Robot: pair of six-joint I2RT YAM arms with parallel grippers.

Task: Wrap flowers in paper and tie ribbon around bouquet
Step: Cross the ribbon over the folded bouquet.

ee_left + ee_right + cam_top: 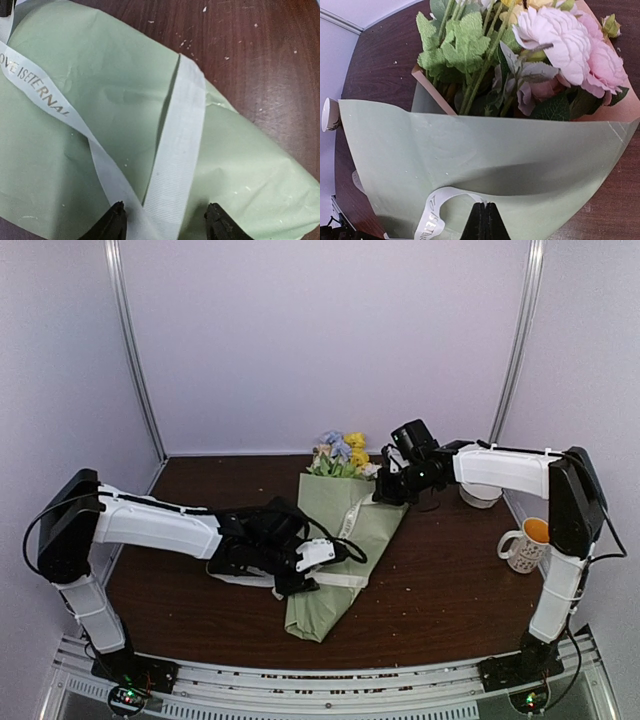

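Tying step, judged: ribbon (177,145) is crossed over the wrap and no knot shows; cinching that crossing looks next.
Bouquet (335,570): one, lying flat mid-table (450,580).
Long axis: narrow tail toward the near edge, flowers (340,450) toward the far edge, leaning slightly right.
Paper (485,150): one sheet, green side out, closed round the stems.
Ribbon lie: one strip, banded across the axis on the narrow half, two runs meeting in a V.
Left gripper (167,222): directly over that V, jaws partly apart astride the band, gripping nothing.
Right gripper (485,207): closed tight at the wide end just below the flowers, a ribbon loop running into its tips, apparently pinched.
Nearer arm: left for the crossing, right for the free run.
Other: one mug (525,545), near the right edge.
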